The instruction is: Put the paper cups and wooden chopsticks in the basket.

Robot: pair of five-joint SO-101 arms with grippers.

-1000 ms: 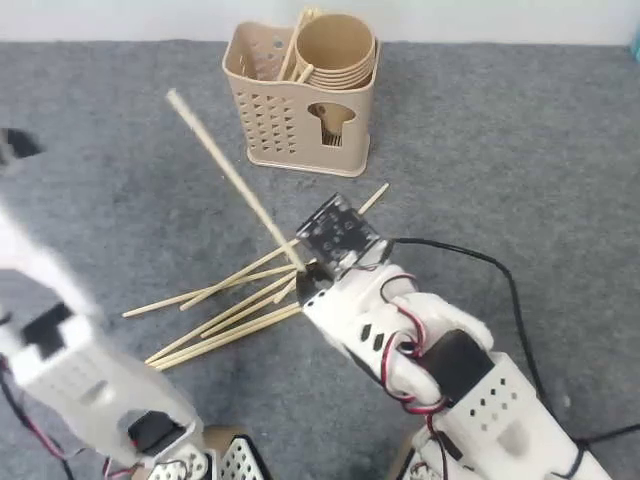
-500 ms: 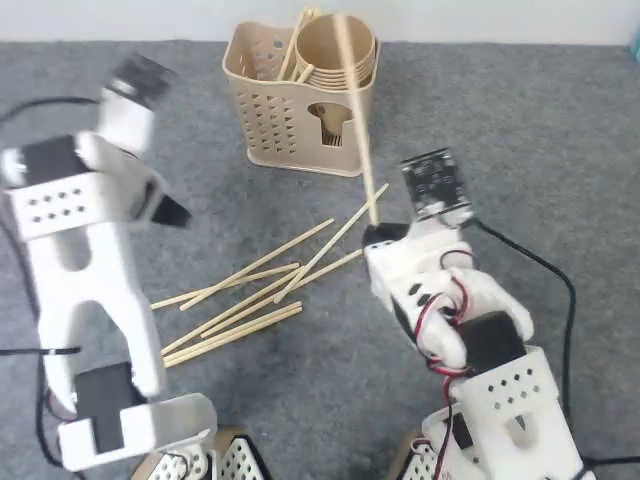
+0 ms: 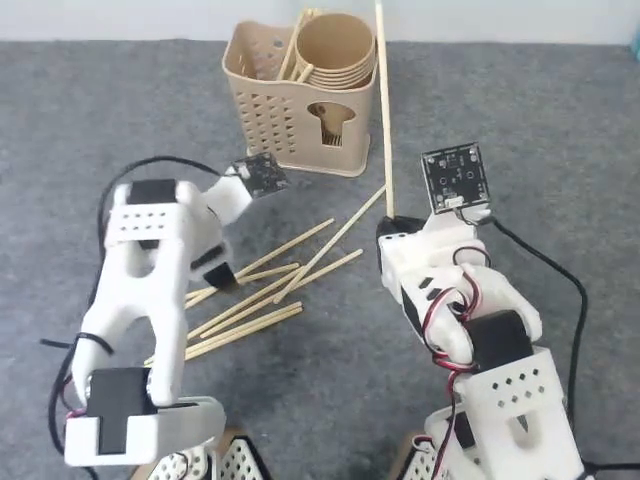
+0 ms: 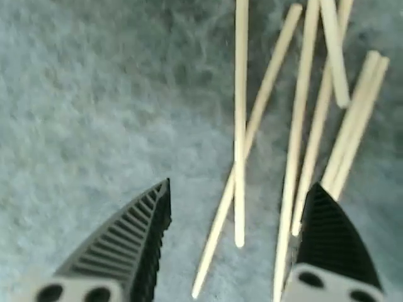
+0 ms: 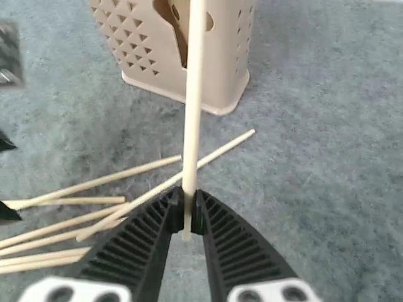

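The right gripper (image 5: pixel 187 200) is clamped tight on one chopstick (image 5: pixel 194 82), pinching it near its lower end. A second ago that stick slanted far off to the left, and half a second ago it leaned over the cups. Now it stands almost straight up, with its top just right of the paper cups (image 3: pixel 335 45). The right gripper (image 3: pixel 392 226) sits to the right of the pile, on the near side of the basket (image 3: pixel 290 120), much where it was half a second back.

The paper cups are stacked in the right half of the basket, at the far side of the grey mat (image 3: pixel 520 120). A few stored chopsticks (image 3: pixel 296 45) lean in the compartment to their left.

The big change is on the left. The left arm (image 3: pixel 150 250) was raised out at the far left half a second ago, and now it has swung in and down over the left end of the pile. The left gripper (image 4: pixel 242 189) hangs with its fingers spread wide, empty, just above the loose chopsticks (image 4: pixel 296 126), and two or three of them lie between its tips.

Those loose chopsticks (image 3: pixel 260 295) lie fanned on the mat between the two arms, near the basket but outside it, as they did before.
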